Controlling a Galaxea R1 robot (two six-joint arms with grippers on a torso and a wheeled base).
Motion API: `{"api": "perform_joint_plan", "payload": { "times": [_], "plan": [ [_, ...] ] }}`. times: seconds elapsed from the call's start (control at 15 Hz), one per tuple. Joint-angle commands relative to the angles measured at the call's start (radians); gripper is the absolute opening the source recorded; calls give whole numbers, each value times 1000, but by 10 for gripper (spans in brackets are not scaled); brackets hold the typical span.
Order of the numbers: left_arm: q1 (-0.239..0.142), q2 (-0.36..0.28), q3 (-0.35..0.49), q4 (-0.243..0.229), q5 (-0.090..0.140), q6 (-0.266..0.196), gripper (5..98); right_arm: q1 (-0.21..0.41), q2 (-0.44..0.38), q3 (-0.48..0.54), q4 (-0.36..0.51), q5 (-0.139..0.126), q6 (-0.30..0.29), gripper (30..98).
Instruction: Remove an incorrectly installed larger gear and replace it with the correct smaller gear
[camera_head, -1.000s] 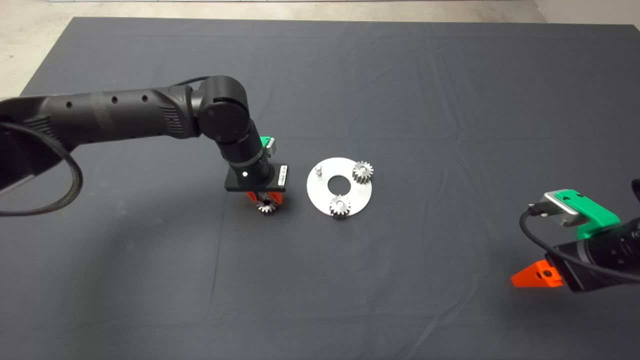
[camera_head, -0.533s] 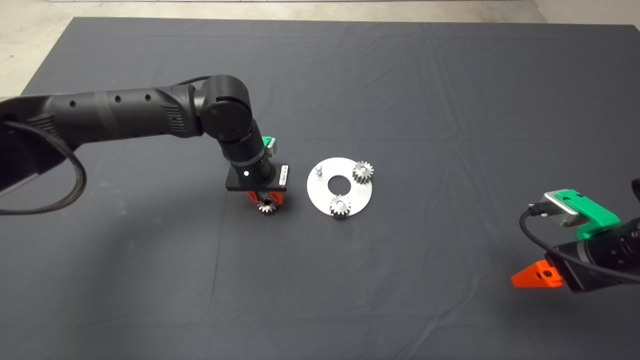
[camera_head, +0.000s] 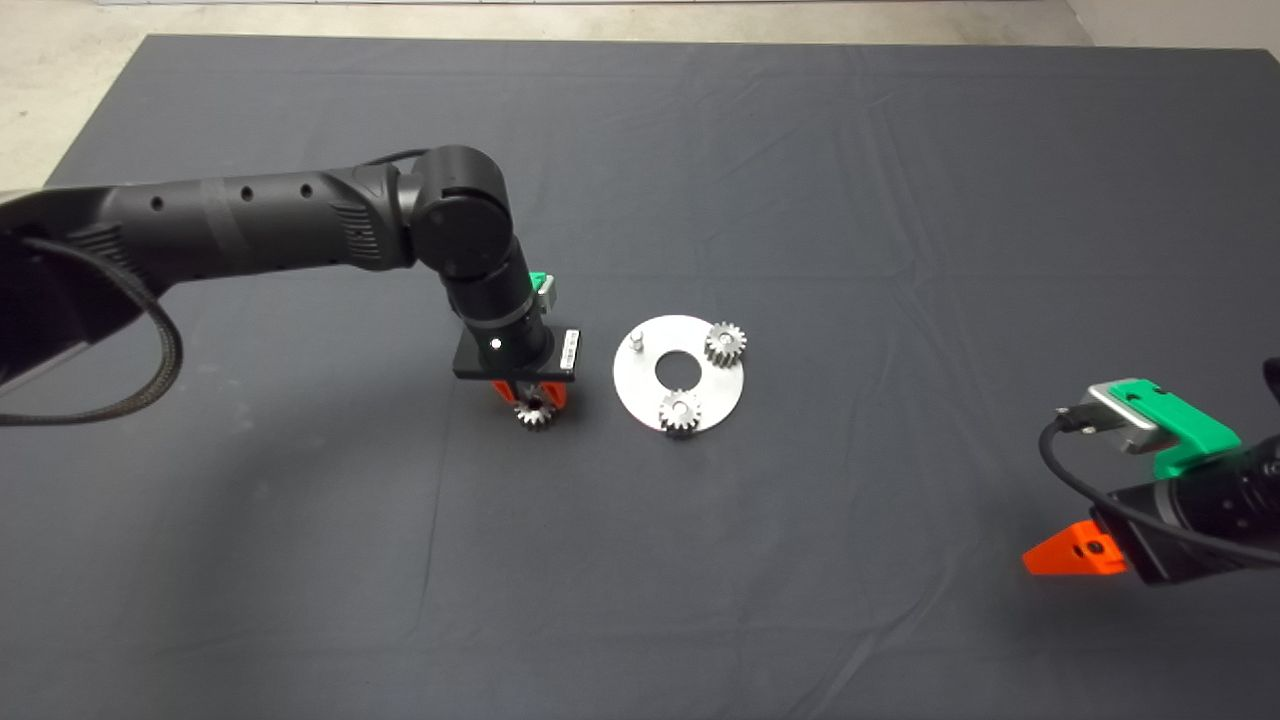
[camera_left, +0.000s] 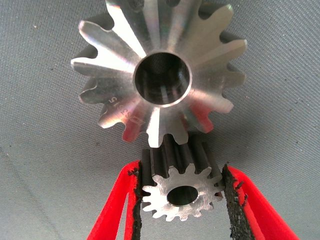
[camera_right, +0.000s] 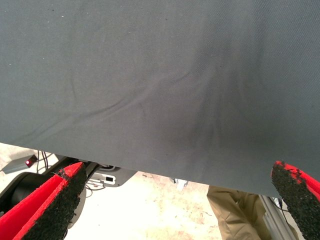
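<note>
My left gripper (camera_left: 182, 197) is shut on the smaller gear (camera_left: 182, 192), a shiny silver one with a round hole, with a black pad against each side. Right beside it on the mat lies the larger gear (camera_left: 160, 75), wider, with a dark centre hole. From above, the left gripper (camera_head: 530, 398) points down just left of the silver round plate (camera_head: 640, 395), and a gear (camera_head: 536, 416) pokes out under its fingers; I cannot tell which of the two it is. Near the mat's lower right edge my right gripper (camera_head: 1075, 553) is parked, open and holding nothing.
The plate carries two small gears (camera_head: 725, 343) (camera_head: 680, 410), a bare peg (camera_head: 637, 342) and a centre hole. In the right wrist view, the right gripper (camera_right: 175, 200) has its fingers wide apart over the mat's edge, with floor and a person's leg (camera_right: 235, 205) beyond.
The left arm's elbow has shifted a little to the right. Its gripper stays at the same spot beside the plate. The right arm has not moved.
</note>
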Motion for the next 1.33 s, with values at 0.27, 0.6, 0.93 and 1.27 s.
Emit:
{"api": "perform_joint_plan", "payload": {
  "times": [0.27, 0.6, 0.93, 1.27],
  "plan": [
    [-10, 0, -6, 14, -9, 12, 413, 18, -6, 0, 26, 3, -5, 978],
    [-16, 0, 3, 8, 2, 12, 434, 18, -6, -4, 26, 3, -5, 978],
    [-20, -4, 32, -41, 49, 6, 434, 18, -4, -27, 26, 3, -20, 978],
    [-29, 0, 44, -66, 51, 2, 434, 18, -4, -30, 26, 3, -32, 978]
  ]
}}
